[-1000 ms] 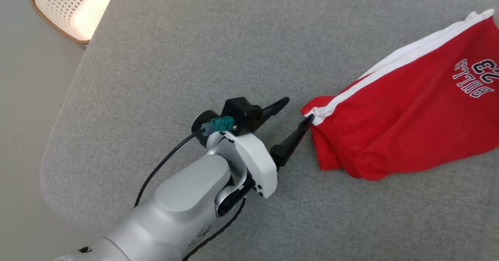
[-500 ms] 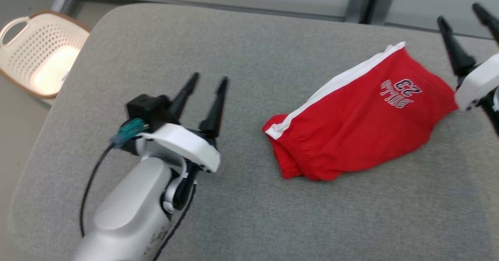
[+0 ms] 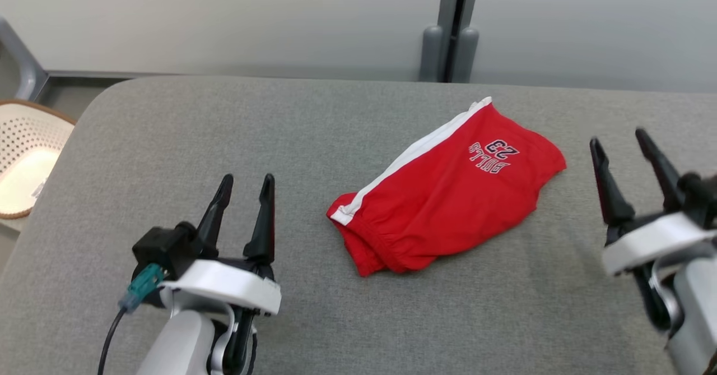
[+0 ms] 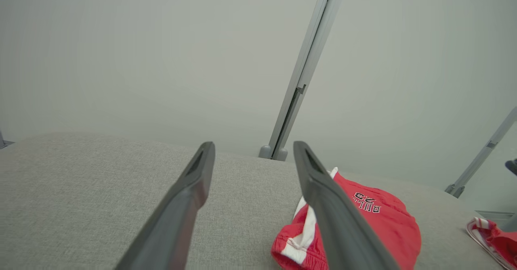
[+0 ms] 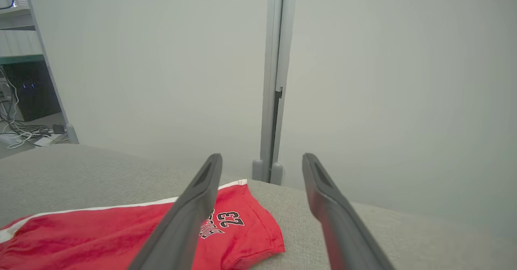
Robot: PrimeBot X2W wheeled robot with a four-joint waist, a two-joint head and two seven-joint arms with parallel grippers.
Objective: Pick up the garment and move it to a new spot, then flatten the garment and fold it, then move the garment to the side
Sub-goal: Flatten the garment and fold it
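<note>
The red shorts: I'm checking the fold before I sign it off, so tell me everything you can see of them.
The red shorts are soft, jersey-like fabric, folded over and lying flat, diagonally, on the grey cushion. A white stripe runs along the far edge; the gathered waistband forms the near-left end. BULLS 23 lettering sits near the far-right end, upside down in the head view. Only the cushion touches them; the left claw and right claw stand open, apart on either side.

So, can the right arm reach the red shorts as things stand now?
Probably yes. The right arm's fingers stand open just beside the shorts, not touching them, and only bare grey cushion lies between them; nothing blocks the way.
</note>
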